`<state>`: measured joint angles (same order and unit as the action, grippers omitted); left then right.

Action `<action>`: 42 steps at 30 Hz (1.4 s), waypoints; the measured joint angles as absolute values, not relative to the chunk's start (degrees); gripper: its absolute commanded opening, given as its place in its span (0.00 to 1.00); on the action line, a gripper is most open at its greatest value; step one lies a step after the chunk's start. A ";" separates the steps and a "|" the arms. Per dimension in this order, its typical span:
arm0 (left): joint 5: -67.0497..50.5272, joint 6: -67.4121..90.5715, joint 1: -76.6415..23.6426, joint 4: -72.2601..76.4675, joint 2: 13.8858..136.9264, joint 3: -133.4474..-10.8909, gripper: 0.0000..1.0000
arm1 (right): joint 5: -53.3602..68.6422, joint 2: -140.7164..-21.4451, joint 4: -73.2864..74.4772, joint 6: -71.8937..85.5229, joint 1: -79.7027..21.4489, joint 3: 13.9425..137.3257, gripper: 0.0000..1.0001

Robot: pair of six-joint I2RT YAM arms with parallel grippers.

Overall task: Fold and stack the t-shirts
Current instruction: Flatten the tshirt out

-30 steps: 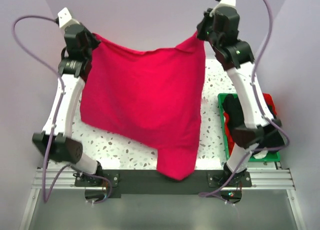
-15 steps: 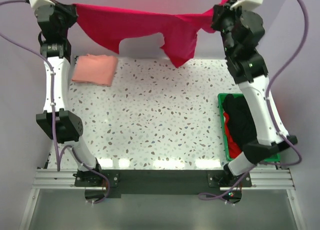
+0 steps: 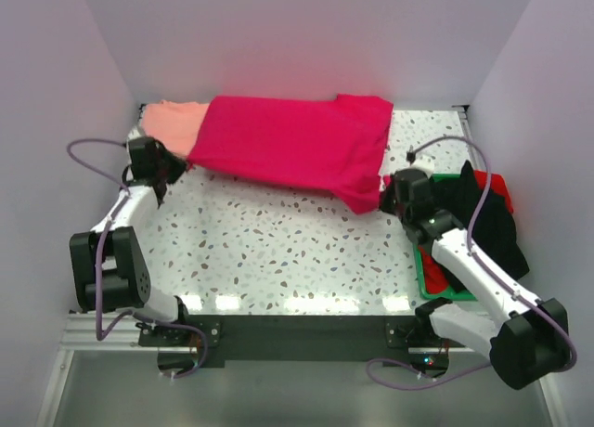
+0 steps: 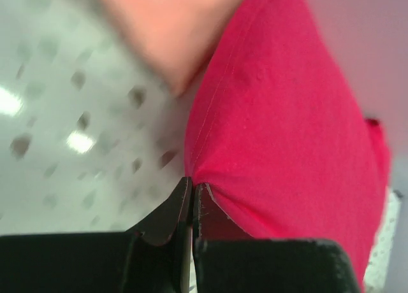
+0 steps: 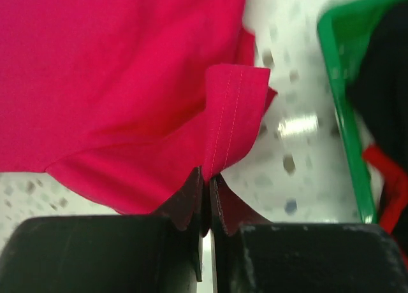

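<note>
Back-left on the speckled table point(image 3: 278, 251): pale pink t-shirt point(image 3: 170, 121), folded, its R edge under the crimson t-shirt point(image 3: 292, 147). The crimson one is held in the air, spread out over the back of the table, L to R. Far R: green tray point(image 5: 336, 95) w/ dark clothes point(image 3: 487, 227) + a bit of red cloth inside. The R arm's forearm crosses over the tray and hides part of it.

Jaws: left gripper point(image 4: 192, 190) sits low at the crimson shirt's near-L corner, jaws pinched together on the hem, cloth bunching at the tips. Right gripper point(image 5: 206, 178) is at the near-R corner, just L of the tray, jaws likewise clamped tight on a folded-over bit of stitched hem.

Vs half a sec ago: the shirt then hung high, stretched btwn both raised arms, w/ the pink shirt fully uncovered. Now both arms are coming down and the crimson shirt is still in the air over the table, overlapping the pink one. A sec ago it hung as a wide sheet btwn the arms.
</note>
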<state>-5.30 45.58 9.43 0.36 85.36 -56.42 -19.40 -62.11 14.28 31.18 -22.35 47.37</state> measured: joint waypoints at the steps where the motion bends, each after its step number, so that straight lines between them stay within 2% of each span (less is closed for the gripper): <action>1: -5.13 46.04 9.43 0.32 85.30 -53.15 0.00 | -18.20 -61.21 14.63 32.80 -22.31 43.46 0.13; 3: -4.43 47.29 9.47 -0.69 85.12 -46.46 0.00 | -16.36 -59.96 16.14 35.11 -22.33 37.95 0.18; 7: -0.89 48.99 9.61 -5.19 82.21 -39.57 0.00 | -11.46 -57.60 17.37 38.57 -22.09 29.87 0.35; 8: 0.45 49.36 9.69 -6.31 80.64 -38.44 0.00 | -10.44 -56.40 17.65 39.03 -22.09 28.51 0.36; 11: 4.51 50.85 9.78 -9.21 74.26 -35.75 0.00 | -7.81 -50.41 19.35 40.47 -22.09 24.82 0.41; 12: 5.45 51.44 9.78 -9.65 72.18 -34.92 0.00 | -7.40 -48.29 20.05 40.77 -22.09 24.05 0.48; 16: 9.63 52.99 9.80 -12.19 63.26 -30.65 0.01 | -5.91 -37.76 24.80 42.37 -22.09 22.79 0.60; 21: 12.80 53.43 9.82 -15.09 58.83 -27.27 0.01 | -5.82 -31.51 27.18 43.57 -22.09 22.81 0.61; 34: 12.84 52.95 10.00 -15.75 58.83 -26.98 0.02 | -6.31 -42.13 27.14 46.52 -24.77 21.06 0.58; 42: 12.82 52.95 10.02 -16.19 58.19 -26.98 0.02 | -6.70 -30.11 30.30 50.85 -30.63 19.88 0.55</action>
